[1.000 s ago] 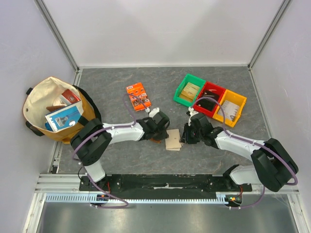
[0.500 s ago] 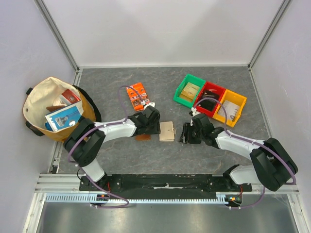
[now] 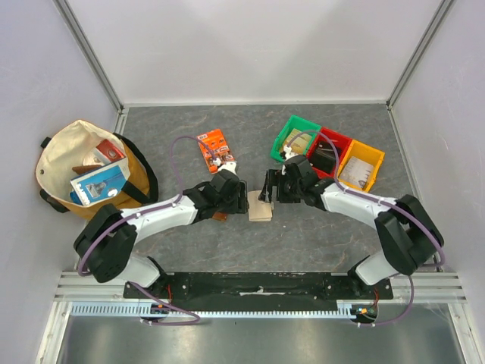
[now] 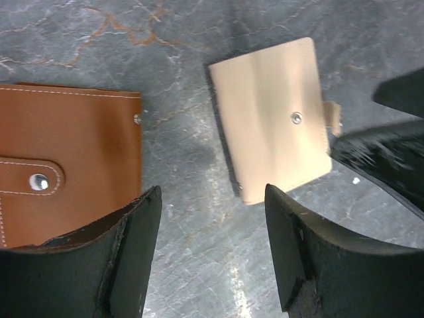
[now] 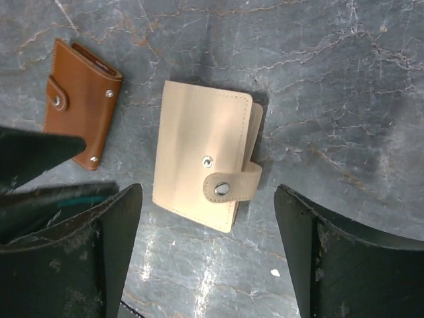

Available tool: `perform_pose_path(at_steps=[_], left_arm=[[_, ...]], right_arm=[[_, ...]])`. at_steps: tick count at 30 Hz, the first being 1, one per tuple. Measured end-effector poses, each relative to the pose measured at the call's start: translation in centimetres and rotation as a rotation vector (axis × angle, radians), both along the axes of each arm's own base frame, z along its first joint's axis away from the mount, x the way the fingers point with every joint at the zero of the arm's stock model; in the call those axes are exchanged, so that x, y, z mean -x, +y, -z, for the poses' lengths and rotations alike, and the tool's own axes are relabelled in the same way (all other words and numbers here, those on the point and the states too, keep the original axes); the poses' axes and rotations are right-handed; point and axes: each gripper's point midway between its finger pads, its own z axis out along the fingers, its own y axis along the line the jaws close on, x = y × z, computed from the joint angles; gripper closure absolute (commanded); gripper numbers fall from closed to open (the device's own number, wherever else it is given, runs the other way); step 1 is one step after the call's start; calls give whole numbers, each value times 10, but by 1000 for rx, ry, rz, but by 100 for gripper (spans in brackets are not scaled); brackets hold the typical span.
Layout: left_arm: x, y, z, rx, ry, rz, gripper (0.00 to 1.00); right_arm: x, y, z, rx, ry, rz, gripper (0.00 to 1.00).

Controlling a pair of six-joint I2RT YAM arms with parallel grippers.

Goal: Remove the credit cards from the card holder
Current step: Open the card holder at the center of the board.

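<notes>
Right wrist shows snap tab (image 5: 232, 186) on card holder (image 5: 199, 156); top external cannot.

Card holder (image 5: 199, 162) right of second wallet (image 5: 83, 103), apart.

Bright, even overhead light; soft short shadows. Wrist cams sharp mid-frame, btm foreground slightly blurry.
</notes>
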Motion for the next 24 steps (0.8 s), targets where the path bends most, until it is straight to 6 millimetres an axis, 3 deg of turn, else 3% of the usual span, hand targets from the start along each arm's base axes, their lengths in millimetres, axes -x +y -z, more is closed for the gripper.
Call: perform_pose_path(at_steps=[4,10,24], left_arm=[[6,-9,-7,19,-15,29,30],[15,-14,-5,12,-11,57,30],[43,-23,1,-78,-30,138,29]], right_arm=[[-6,-1,13,54,27,20,18],[0,-12,37,128,87,37,26],[5,-36,46,117,118,79,70]])
